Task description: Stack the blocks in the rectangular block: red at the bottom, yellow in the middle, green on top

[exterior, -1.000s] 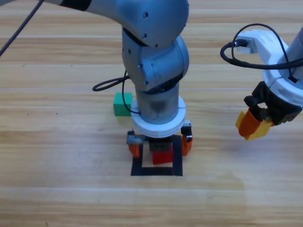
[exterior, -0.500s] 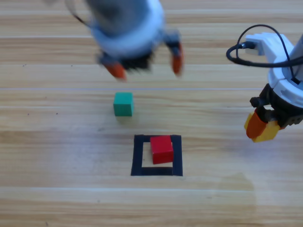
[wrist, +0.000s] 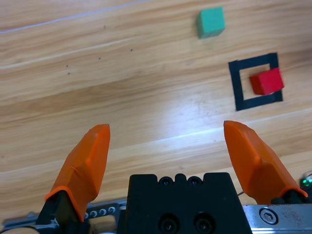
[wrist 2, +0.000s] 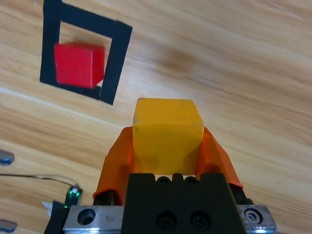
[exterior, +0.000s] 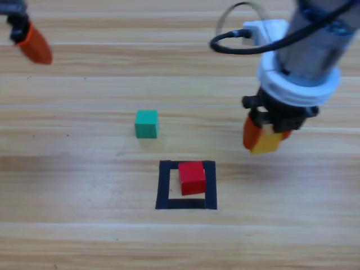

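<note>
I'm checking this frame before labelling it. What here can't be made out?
- Left gripper: in the high view the picture's top-left corner cuts off all but one orange jaw; the left wrist view shows its jaws open.
- Small yellow cube: the sides against the right gripper jaws are hidden in both views.
- Small glossy red cube in the black tape square: its underside isn't visible.
- Teal-green cube: only top faces show.

Even, bright overhead light. Broad pale glare streak across the bench (wrist: 161, 117) in the left wrist view. Soft, faint shadows only: beside the green cube (exterior: 146, 124) and under the right arm. Motion blur on the left gripper (exterior: 34, 45) at the high view's corner. Wrist views sharp on the wood grain.
</note>
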Robot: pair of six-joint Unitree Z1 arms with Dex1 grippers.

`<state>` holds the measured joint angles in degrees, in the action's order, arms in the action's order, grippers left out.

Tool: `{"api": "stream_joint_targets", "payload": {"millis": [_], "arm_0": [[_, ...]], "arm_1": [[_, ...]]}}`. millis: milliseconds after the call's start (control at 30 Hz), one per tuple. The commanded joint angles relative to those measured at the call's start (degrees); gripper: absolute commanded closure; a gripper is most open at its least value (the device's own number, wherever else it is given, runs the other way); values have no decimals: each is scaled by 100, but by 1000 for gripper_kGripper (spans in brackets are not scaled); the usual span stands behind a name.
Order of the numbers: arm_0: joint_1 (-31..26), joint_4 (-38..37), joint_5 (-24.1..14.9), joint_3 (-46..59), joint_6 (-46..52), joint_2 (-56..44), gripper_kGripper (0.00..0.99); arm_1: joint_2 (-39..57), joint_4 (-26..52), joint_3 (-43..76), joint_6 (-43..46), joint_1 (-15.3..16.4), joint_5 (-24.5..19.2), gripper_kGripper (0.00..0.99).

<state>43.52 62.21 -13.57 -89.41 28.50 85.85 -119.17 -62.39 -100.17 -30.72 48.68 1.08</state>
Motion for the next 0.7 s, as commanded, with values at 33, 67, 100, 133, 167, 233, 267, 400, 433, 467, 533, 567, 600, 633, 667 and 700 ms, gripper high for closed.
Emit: {"api": "stream_joint_targets", "payload": {"millis": [33, 67, 100, 133, 167, 233, 267, 400, 433, 467, 533, 567, 600, 633, 667, 700], "arm_0": [[-160, 221, 83, 223, -433, -183, 0], [-177, 292, 83, 223, -450, -253, 0], [-195, 353, 83, 223, -486, -324, 0], [-230, 388, 83, 231, -530, -420, 0], [-230, 397, 83, 267, -538, -500, 0], [-248, 467, 83, 267, -547, -640, 0], [-248, 503, 92, 267, -556, -667, 0], [-248, 617, 92, 267, -644, -684, 0], [-248, 617, 83, 284, -661, -702, 0], [-248, 617, 65, 311, -670, -719, 0], [-248, 617, 21, 346, -697, -719, 0], [-274, 617, 13, 363, -688, -719, 0], [-318, 617, 13, 390, -679, -719, 0], [-432, 617, 4, 460, -626, -754, 0], [-467, 608, 4, 486, -609, -781, 0], [-467, 608, 4, 486, -609, -798, 0]], "arm_1": [[-696, -238, -512, -294, 546, -530, 990], [-731, -247, -574, -338, 599, -530, 990], [-766, -273, -653, -382, 660, -565, 990], [-792, -291, -705, -417, 695, -618, 990], [-827, -291, -767, -461, 722, -679, 990], [-907, -335, -864, -470, 748, -723, 990], [-950, -353, -908, -487, 757, -741, 990], [-1232, -766, -1435, -654, 845, -741, 990], [-1337, -933, -1637, -742, 871, -741, 990], [-1451, -1091, -1839, -830, 880, -741, 990], [-1724, -1407, -2243, -979, 906, -741, 990], [-1803, -1495, -2393, -1015, 933, -741, 990], [-1926, -1601, -2595, -1032, 976, -741, 990], [-2023, -1671, -2744, -1094, 1029, -741, 990], [-2049, -1671, -2771, -1129, 1029, -741, 990], [-2067, -1671, -2780, -1155, 1029, -732, 990]]}}
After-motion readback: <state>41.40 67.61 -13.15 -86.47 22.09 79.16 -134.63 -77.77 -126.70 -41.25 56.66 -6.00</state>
